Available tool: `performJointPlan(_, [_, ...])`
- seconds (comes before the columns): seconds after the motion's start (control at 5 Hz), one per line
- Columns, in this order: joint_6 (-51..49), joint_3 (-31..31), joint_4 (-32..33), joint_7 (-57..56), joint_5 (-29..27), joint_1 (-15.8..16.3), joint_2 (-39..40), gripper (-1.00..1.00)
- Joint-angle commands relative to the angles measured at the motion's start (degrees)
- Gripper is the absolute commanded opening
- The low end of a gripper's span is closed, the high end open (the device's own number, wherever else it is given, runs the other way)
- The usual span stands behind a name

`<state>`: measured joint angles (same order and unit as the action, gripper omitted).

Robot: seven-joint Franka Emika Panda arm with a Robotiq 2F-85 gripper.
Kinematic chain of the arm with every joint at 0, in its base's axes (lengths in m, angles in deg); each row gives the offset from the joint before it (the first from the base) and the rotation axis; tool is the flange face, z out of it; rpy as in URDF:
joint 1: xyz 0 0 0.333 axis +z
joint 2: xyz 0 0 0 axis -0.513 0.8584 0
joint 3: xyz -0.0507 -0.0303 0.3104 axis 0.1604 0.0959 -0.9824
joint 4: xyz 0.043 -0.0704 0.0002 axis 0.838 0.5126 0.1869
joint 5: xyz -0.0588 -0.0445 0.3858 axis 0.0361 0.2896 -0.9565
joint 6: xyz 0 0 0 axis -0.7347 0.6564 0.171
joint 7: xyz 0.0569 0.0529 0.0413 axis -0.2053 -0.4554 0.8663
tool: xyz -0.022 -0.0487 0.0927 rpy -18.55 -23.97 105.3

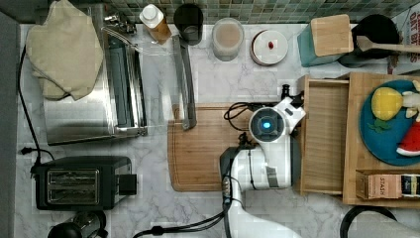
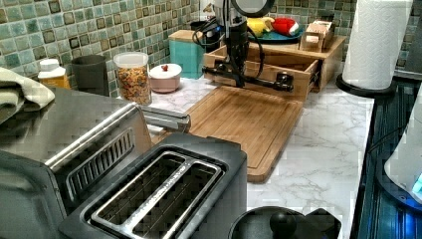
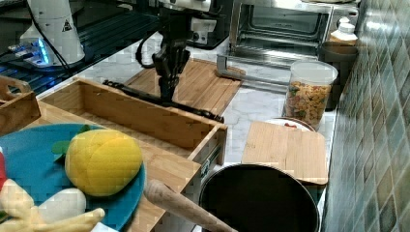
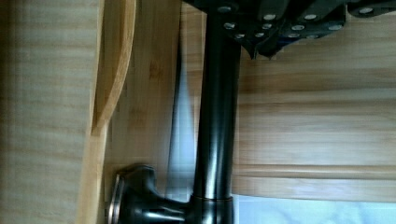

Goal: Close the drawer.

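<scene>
Drawer (image 1: pixel 325 136): shallow, light bamboo, pulled partly out of a bamboo organizer stand (image 1: pixel 355 191); interior bare. Its front panel faces the cutting board (image 1: pixel 198 158).

Drawer handle (image 3: pixel 159 100): long dark metal bar on posts across the drawer front; in the wrist view the bar (image 4: pixel 215 121) runs past a rounded mounting post.

Gripper (image 3: pixel 168 89): black, pointing down at the drawer handle near its middle, fingers shut together, their tips beside the bar on the cutting-board side. Above it the white arm (image 1: pixel 265 163) reaches over the cutting board.

Cutting board: browner wood, rim groove, lying flat on the marble counter (image 1: pixel 218 82) just beside the drawer front.

On top of the organizer stand: a blue plate (image 1: pixel 389 144) with toy food, including a yellow lemon (image 3: pixel 103 162), and a tea box (image 1: pixel 386 186).

Behind the drawer, toward the tiled wall: a teal block with wooden top (image 1: pixel 324 39), a lidded pink bowl (image 1: pixel 268 47), and a cereal jar (image 2: pixel 132 77).

Beyond the cutting board from the drawer: a toaster oven (image 1: pixel 94 99) and a black toaster (image 1: pixel 79 181).
</scene>
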<state>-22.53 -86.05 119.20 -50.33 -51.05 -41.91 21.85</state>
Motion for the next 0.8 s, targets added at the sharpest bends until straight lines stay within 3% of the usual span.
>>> performJointPlan(0.2, [-2.34, 11.57, -13.66, -7.31, 2.19, -11.63, 2.98, -1.0])
performJointPlan(0.8, [-11.22, 13.03, -26.65, -9.5, 3.85, -12.37, 9.1, -1.0])
